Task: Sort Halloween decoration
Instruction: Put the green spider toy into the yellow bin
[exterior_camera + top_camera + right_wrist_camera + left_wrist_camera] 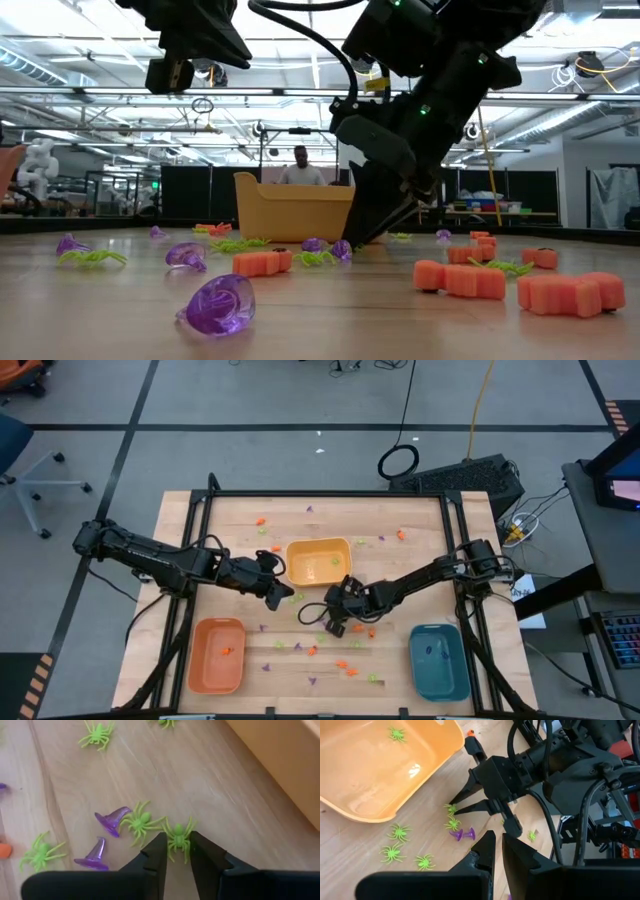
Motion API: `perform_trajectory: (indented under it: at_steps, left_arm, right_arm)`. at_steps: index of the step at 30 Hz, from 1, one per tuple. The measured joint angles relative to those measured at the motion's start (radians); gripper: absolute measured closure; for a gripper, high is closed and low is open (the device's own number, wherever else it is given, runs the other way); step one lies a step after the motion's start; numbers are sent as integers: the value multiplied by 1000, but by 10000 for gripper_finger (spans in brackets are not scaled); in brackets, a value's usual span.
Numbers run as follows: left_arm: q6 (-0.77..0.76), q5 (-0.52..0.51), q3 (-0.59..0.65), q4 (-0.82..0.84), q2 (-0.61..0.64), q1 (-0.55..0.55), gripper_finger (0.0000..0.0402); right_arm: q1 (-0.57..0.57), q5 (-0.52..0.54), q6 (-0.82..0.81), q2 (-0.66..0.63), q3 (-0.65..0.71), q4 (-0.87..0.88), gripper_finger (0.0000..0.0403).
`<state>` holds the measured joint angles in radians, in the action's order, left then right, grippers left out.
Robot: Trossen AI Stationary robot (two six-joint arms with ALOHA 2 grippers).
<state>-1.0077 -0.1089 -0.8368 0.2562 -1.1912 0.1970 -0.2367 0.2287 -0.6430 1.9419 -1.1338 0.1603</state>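
Small green spiders, purple witch hats and orange pieces lie scattered on the wooden table. My right gripper slants down just in front of the yellow tray, closed around one green spider. A second spider and two purple hats lie right beside it. My left gripper hovers shut and empty above the table, left of the yellow tray, which has one spider inside. My right gripper has the green spider between its two fingertips, which meet the spider's legs on either side of its body. The fingers come slanting down from the table's right. The spider lies flat on the table.
An orange tray stands at the near left and a teal tray at the near right. More spiders lie near the yellow tray's corner. Orange pieces and a purple piece sit toward the near edge.
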Motion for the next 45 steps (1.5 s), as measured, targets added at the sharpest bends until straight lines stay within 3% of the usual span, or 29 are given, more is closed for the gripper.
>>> perform_trajectory:
  at_steps: [13, 30, 45]
  left_arm:
    - [0, -1, 0, 0, 0, 0, 369]
    - [0, -1, 0, 3, 0, 0, 369]
    - [-8, 22, 0, 23, 0, 0, 369]
  right_arm:
    - [7, -60, 1, 1, -62, 37, 344]
    - [19, -121, 12, -2, -166, 253, 344]
    - [20, -154, 69, -125, -167, 317, 344]
